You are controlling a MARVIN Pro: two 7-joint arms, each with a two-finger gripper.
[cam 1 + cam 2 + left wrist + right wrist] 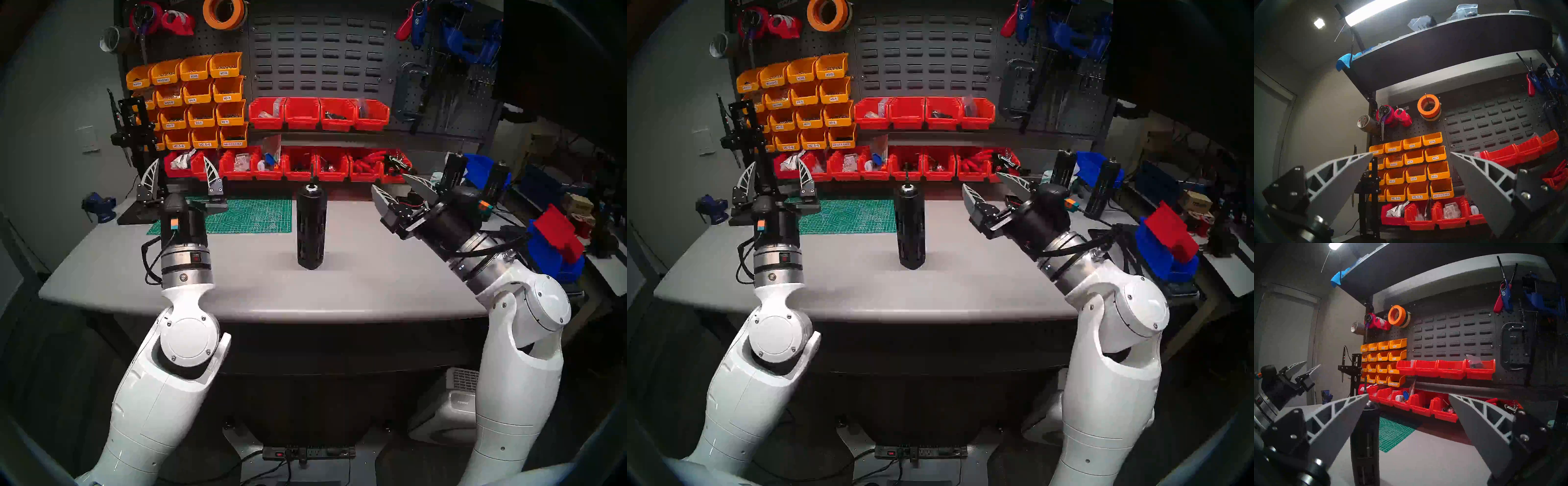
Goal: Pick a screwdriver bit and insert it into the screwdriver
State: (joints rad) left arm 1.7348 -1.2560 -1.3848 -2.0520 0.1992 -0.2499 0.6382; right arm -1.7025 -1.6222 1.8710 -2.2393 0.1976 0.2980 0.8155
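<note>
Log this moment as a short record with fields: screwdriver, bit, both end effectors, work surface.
screwdriver: black slotted cylinder, upright near the table's middle, untouched
screwdriver bit: thin dark rod standing up out of the top socket
left end effector: open, empty, raised left of the screwdriver
right end effector: open, empty, raised right of the screwdriver
table: grey top; green cutting mat behind and left of the screwdriver

Both head views looked down from above and behind the grey table (356, 288), nearly the same picture, one shifted slightly sideways. Each wrist camera sat low over the table and tilted upward at the pegboard (1491, 118); all four shared the yellow bins (1384, 360).
</note>
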